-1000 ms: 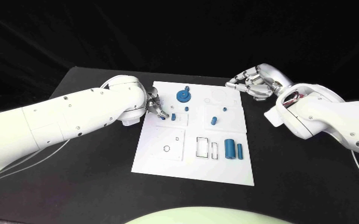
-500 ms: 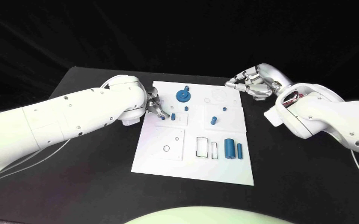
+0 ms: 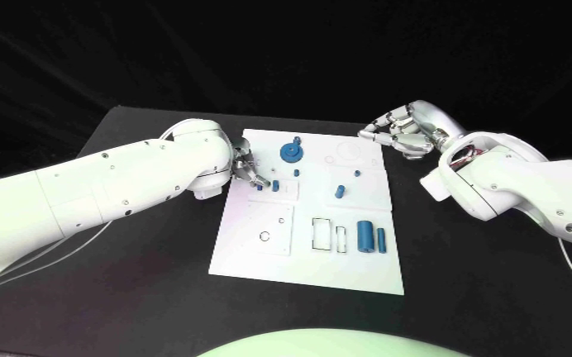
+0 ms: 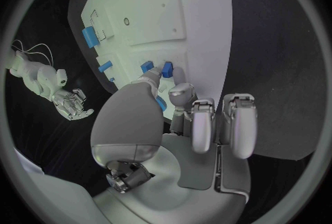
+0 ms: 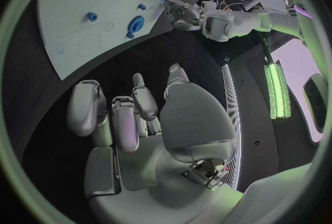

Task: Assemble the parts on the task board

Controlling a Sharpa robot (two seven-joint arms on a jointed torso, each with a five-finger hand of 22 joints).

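Blue little peg [image 3: 275, 185] is the piece that matters right now, standing upright on the white task board [image 3: 269, 254] near its left edge, in the upper-left section, and the left hand [image 3: 248, 169] is right on top of it. In the left wrist view the left hand's fingertips [image 4: 168, 72] touch or very nearly touch that peg [image 4: 166, 67], with a second small blue piece [image 4: 147, 67] just beside it, but I honestly can't tell whether the peg is actually pinched or just being nudged, so I'd call the grip unclear. The other fingers of that hand lie curled back toward the palm. What the next move hangs on, as I read it: the peg sits straight ahead of the left fingertips, its long axis pointing up out of the board, so any grab or push has to come from the tips down along that axis. The right hand [image 3: 403, 131] is well apart from it, hovering off the board's far right corner with its fingers loosely curled and nothing in them; in its own wrist view the right hand [image 5: 131, 119] is empty over black table [image 5: 41, 124]. So the left hand is clearly the nearer one. The rest of the parts, like the blue gear-shaped piece [image 3: 291, 154] and the two cylinders [image 3: 366, 239], lie further off from the left hand across the board.
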